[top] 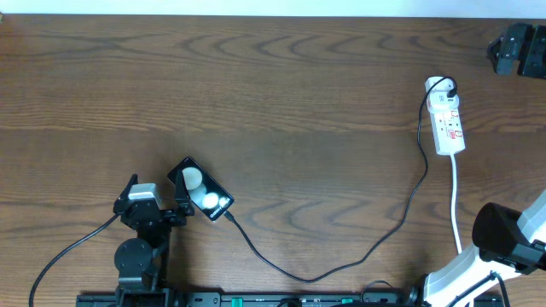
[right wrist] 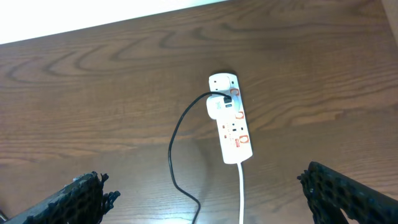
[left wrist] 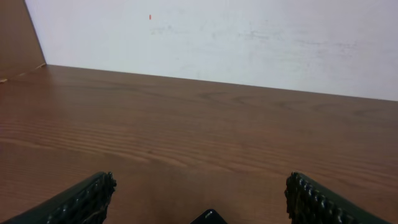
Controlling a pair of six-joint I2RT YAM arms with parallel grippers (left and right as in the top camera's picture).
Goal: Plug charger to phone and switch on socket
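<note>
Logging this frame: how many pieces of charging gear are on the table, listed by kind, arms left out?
phone: 1
charger cable: 1
power strip: 1
white adapter plugged into the strip: 1
Total: 4
</note>
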